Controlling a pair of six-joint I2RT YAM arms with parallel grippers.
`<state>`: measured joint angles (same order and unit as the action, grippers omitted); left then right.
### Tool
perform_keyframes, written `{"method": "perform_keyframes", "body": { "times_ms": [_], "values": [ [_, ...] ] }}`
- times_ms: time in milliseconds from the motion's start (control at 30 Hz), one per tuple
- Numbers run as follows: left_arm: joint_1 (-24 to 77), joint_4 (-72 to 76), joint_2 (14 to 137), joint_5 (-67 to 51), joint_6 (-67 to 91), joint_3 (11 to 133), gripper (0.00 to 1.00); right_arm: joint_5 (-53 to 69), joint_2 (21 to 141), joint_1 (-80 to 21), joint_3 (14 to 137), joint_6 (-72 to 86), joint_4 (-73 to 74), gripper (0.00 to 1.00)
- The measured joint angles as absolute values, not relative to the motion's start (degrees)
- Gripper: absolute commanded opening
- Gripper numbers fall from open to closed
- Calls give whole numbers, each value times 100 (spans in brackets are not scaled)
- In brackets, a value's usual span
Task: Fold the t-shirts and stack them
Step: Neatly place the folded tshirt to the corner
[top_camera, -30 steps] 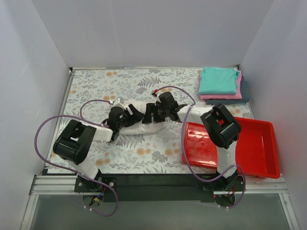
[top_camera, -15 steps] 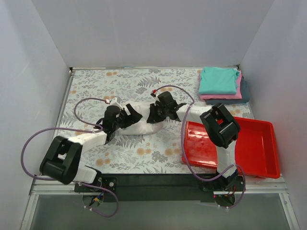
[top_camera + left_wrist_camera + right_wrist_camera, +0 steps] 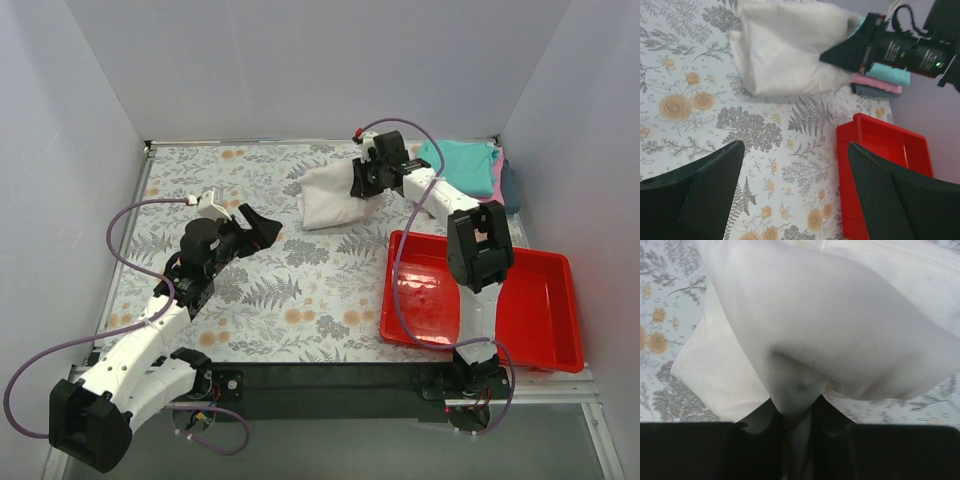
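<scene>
Close by white tee [image 3: 325, 195]: teal-topped stack [image 3: 458, 166], red tray [image 3: 535, 305]

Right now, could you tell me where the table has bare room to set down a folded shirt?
Two patches are bare: the near middle of the table, between the left gripper and the red tray, and the far left corner. The far right is crowded: the right gripper holds the white t-shirt beside the folded stack.

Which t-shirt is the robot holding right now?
The white t-shirt, pinched in the right gripper. The others lie folded in a teal-topped stack at the far right corner, with no gripper on them.
</scene>
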<state>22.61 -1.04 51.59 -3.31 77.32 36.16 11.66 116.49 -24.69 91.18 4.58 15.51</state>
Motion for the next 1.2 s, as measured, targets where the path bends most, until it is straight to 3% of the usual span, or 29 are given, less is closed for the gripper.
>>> {"method": "perform_keyframes", "body": {
  "times_ms": [433,900,1200],
  "values": [
    [2261,-517,5413,-213,7730,3599,78,1205,12116,-1205,10888,-517,2714,1],
    [2261,-471,5605,-202,7732,3422,78,1577,11467,399,11284,-432,3514,1],
    [2261,-460,5524,-209,7734,3299,78,1861,11059,836,11255,-368,3636,1]
  ]
}}
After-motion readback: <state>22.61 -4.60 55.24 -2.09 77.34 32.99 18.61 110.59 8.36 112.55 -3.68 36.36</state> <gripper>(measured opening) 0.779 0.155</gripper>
